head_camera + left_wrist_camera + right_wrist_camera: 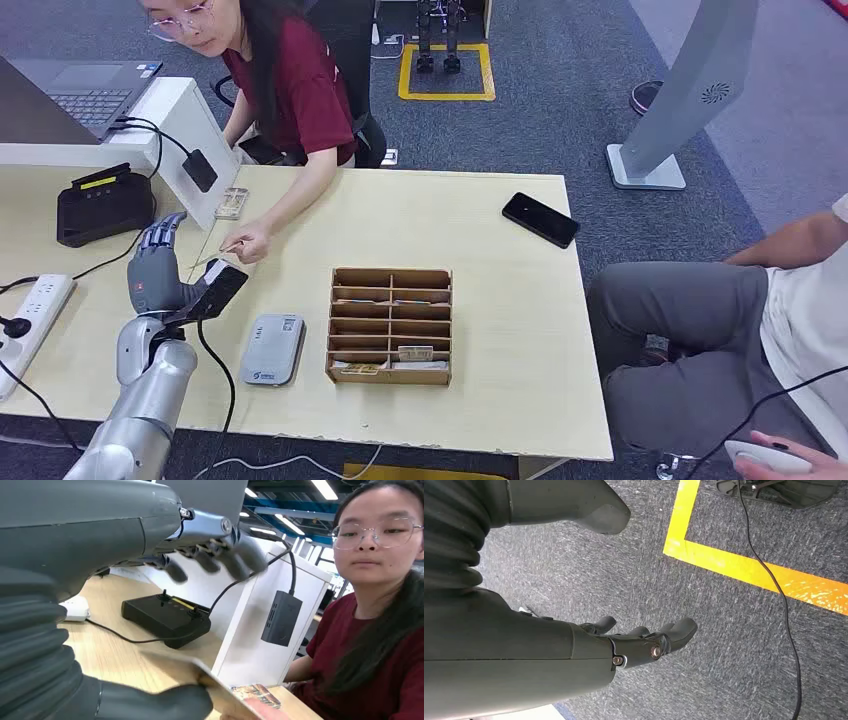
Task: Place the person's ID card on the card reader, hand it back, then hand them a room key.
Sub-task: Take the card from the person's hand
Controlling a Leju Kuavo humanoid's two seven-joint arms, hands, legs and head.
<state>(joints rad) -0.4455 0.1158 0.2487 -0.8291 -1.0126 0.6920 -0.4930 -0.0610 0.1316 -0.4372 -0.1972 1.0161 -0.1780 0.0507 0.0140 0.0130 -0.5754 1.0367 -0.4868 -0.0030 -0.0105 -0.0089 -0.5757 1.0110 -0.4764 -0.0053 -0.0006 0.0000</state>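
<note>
I hold the left hand raised above the table, fingers spread and nothing gripped. In the left wrist view its thumb lies just under the edge of the ID card, and I cannot tell whether they touch. The person pinches the card's far end in their hand and offers it toward my palm. I judge the step in hand to be taking the card.

Procedure for a clean take:
1. Keep the palm steady and let the card slide between thumb and fingers.
2. Close onto the flat faces, not the edges; the card is thin, rigid and smooth, so an edge pinch is likely to slip.
3. Pull away only when the person lets go.

The card reader lies on the table near my forearm, a flat grey slab with rounded corners, apparently plastic. The wooden rack just beside it is a slotted plywood box; a few of its slots hold small cards, likely room keys. The tabletop is pale, matte wood laminate. A black terminal sits well to the far side.

The right hand hangs over grey carpet, fingers loosely apart, holding nothing.
</note>
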